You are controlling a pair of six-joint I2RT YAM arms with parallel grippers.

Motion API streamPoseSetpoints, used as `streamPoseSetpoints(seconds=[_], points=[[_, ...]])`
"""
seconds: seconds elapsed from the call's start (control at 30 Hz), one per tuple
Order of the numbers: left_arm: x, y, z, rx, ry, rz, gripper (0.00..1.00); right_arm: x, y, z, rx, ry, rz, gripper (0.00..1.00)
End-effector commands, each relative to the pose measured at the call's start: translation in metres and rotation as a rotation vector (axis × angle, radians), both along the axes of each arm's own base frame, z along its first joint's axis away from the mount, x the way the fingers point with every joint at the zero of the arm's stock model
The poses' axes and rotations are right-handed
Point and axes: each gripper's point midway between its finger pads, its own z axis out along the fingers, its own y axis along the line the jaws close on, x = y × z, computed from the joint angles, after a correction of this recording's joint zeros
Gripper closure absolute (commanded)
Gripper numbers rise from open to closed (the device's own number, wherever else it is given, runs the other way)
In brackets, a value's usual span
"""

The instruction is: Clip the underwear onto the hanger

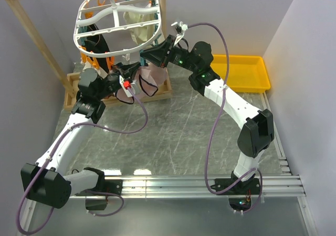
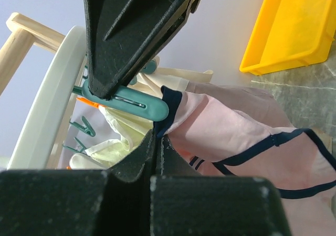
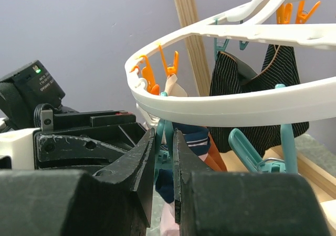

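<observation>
Both claws grip: left gripper (image 2: 156,142) pinched shut on the underwear (image 2: 231,126), right gripper (image 3: 164,136) squeezing a teal clothespin (image 2: 134,102).

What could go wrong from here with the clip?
1. The teal clip, squeezed by the right gripper, seems to meet only the navy trim of the underwear. A release now might bite too little and slip.
2. The left gripper pinches the fabric right under the clip's tip, so fingers could collide or get clipped.
3. A cream garment hangs close by the clip and could be caught too.
</observation>
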Motion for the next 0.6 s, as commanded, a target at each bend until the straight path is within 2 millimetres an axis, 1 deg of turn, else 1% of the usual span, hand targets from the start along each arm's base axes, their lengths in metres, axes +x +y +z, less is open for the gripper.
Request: streamPoseSetpoints(seconds=[0.0,0.2,0.47,0.57], points=[[-0.006,-0.004,0.025,-0.020,-0.040,-0.038,1.00,-0.012,-0.001,0.004,-0.003,-0.068,0.047,1.00],[-0.003,-0.004,0.033,-0.051,-0.022,-0.032,1.00,-0.014,0.000,0.003,-0.010,-0.090,0.054,1.00],[-0.007,-0.005,0.042,-0.089,-0.001,-0.051,1.00,-0.011,-0.002,0.000,-0.020,-0.125,0.019,1.00],[-0.008,-0.006,0.042,-0.091,0.005,-0.060,1.00,-0.011,-0.003,0.001,-0.015,-0.132,0.006,1.00]])
